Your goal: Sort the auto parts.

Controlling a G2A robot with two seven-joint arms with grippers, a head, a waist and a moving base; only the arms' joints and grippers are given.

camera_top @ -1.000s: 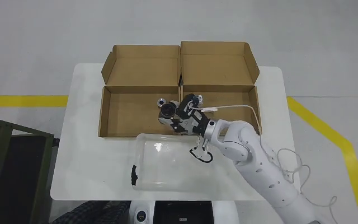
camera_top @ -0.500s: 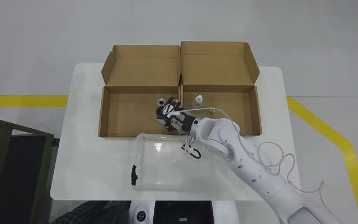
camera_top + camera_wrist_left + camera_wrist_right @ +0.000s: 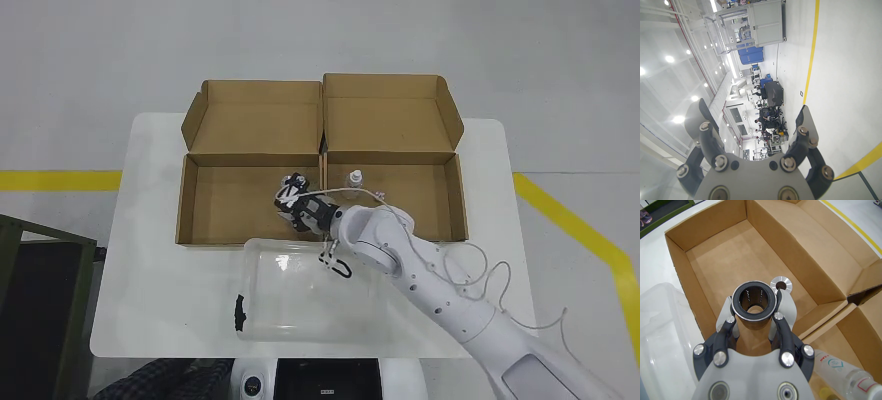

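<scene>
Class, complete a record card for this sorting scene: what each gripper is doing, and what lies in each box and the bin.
Right gripper: shut on the black cylindrical bearing, held over the left box
Left gripper: open, empty
Left box: silver disc on the floor, beside the bearing
Right box: clear bottle
Clear bin: empty
</scene>
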